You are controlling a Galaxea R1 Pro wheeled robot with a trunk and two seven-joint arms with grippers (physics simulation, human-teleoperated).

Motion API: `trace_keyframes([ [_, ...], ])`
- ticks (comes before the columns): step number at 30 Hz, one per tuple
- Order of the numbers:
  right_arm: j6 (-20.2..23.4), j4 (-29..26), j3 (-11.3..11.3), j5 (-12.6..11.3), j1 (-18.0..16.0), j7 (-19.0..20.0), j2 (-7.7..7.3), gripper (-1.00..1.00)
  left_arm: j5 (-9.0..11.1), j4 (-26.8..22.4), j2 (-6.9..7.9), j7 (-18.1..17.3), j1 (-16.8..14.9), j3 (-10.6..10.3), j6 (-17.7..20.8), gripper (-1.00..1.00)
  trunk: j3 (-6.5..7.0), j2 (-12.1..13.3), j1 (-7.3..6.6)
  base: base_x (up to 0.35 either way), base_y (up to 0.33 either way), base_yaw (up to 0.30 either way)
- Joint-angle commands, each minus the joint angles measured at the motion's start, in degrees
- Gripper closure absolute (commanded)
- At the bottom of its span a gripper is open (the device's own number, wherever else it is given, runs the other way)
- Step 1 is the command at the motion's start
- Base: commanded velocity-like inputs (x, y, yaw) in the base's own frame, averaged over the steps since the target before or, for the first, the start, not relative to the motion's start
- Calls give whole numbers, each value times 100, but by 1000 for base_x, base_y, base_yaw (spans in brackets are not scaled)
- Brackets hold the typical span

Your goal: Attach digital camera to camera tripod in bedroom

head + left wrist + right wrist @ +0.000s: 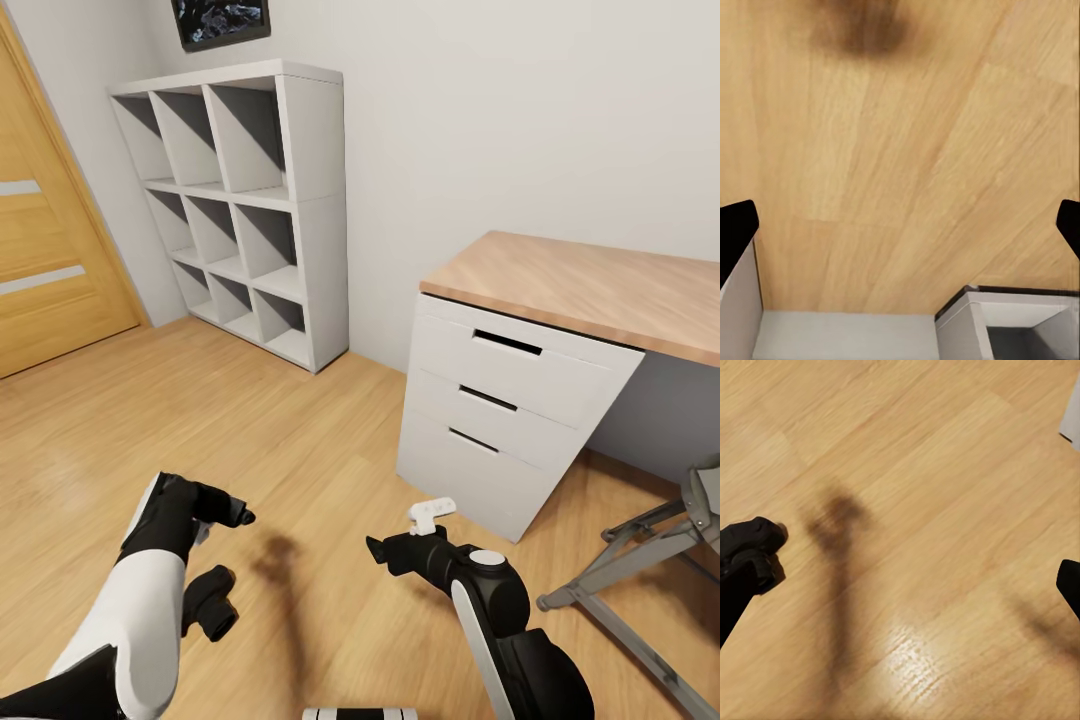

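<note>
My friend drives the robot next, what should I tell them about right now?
Left gripper: fingers spread apart, holding nothing, hanging over the light wood plank floor.
Right gripper: fingers apart too in its wrist view, empty, low over the same floor.
The digital camera and the camera tripod are not in sight here. Ahead stand white cube shelves and a wood-topped white desk with three drawers; a grey folding stool sits at the right.
Done: the robot is in the bedroom.
Left: find the camera, pick it up, find the tripod, attach it.
</note>
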Motion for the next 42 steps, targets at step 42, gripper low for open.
trace_keyframes([
  [42, 63, -6, -39, -7, -53, -1, 23, -100, 31, 647, 87, -685, -31, 407, 24, -100, -337, -2, -1, 0, 0, 0],
])
